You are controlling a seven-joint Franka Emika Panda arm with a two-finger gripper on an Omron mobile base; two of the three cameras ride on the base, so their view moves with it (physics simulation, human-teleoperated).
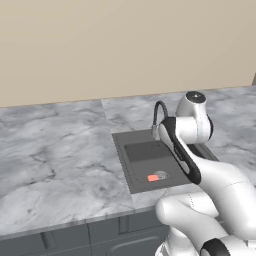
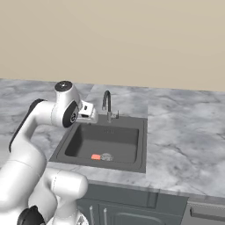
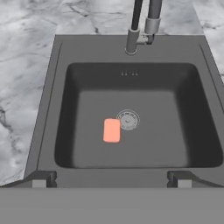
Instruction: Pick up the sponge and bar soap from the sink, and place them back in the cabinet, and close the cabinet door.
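**Pink-red soap bar awaited on the sink floor**

Grey marble desk (image 1: 55,160) is seen in the left base view, with the dark grey recessed sink (image 1: 131,172) set into it; the flat pink-red bar soap (image 1: 153,178) lies on the basin floor beside the drain.

From the right base view, the white arm is held above the sink's left rim.

In the hand view, the tool (image 3: 111,183) is spread wide and empty, poised over the soap. A descent onto the bar is judged next.
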